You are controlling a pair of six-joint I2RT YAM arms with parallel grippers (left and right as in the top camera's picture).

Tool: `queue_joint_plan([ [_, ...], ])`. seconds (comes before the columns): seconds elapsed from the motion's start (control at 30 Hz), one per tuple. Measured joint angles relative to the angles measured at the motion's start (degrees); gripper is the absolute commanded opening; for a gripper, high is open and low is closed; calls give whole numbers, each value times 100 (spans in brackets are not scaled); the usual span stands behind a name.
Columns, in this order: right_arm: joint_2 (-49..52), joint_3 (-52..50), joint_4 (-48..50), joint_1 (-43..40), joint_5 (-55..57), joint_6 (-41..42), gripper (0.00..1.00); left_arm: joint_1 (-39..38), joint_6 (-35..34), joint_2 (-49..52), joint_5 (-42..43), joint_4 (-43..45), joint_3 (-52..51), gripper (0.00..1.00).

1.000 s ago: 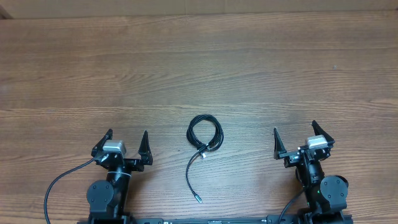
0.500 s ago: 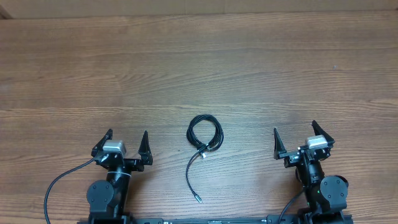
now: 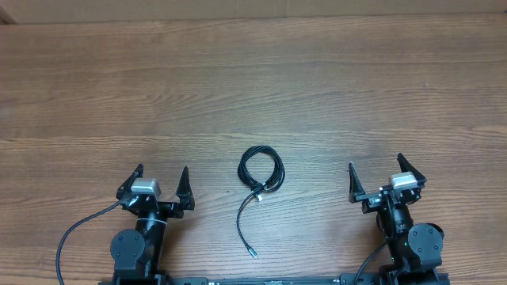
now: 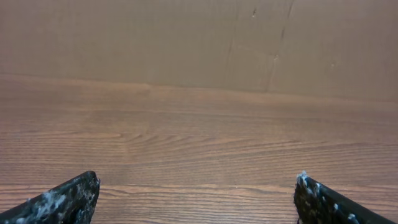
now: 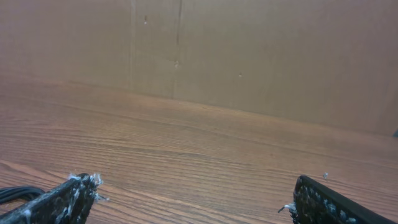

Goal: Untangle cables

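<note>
The cables (image 3: 261, 170) lie as one thin black coil on the wooden table near the front middle, with a silvery plug at the coil's lower edge and a loose tail (image 3: 242, 226) running down to a small plug end (image 3: 253, 254). My left gripper (image 3: 161, 178) stands open to the coil's left, well apart from it. To the coil's right my right gripper (image 3: 375, 168) is open too, nothing between its fingers. In the left wrist view the gripper (image 4: 198, 186) frames only bare wood. The right wrist view shows its gripper (image 5: 196, 193) open and a sliver of the cables (image 5: 15, 193) at the left edge.
The wooden table (image 3: 253, 87) stretches back to a brown cardboard wall (image 4: 199, 43). A thick black arm wire (image 3: 75, 233) loops at the front left beside the left arm's base, and another (image 3: 368, 265) runs by the right arm's base.
</note>
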Motion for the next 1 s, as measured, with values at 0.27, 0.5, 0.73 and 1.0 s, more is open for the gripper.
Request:
queue_joint_plan([
  [0.27, 0, 0, 2, 0, -2, -2, 100, 0, 0, 0, 0, 0, 0, 100],
  [0.5, 0, 0, 2, 0, 0, 0, 100, 0, 0, 0, 0, 0, 0, 100],
  [0.73, 0, 0, 2, 0, 0, -2, 100, 0, 0, 0, 0, 0, 0, 100],
  [1.0, 0, 0, 0, 0, 0, -2, 100, 0, 0, 0, 0, 0, 0, 99],
])
